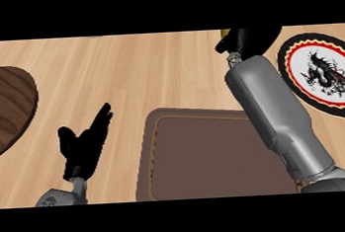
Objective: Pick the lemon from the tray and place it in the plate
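Clearly, the lemon (223, 33) is off the tray (207, 155) already: only a yellow sliver is seen at the counter's (151, 69) far edge, just left of the right hand (246, 39), and most of it is hidden by the fingers that are curled round it. The hand is thus judged to be closed on the fruit, though how it is gripped cannot be made out. The plate (320, 73), with its dragon design, is set at the counter's right edge, just right of the right forearm. The left hand (85, 140) is held open, fingers up, near the front edge and left of the tray; nothing is held in it. A dark wooden board (7, 109) is seen at the left edge. Several slips may be feared. If the fruit is let go before the plate's middle is reached, it may roll off the rim. The plate could also be nudged by the forearm as it is swung across.
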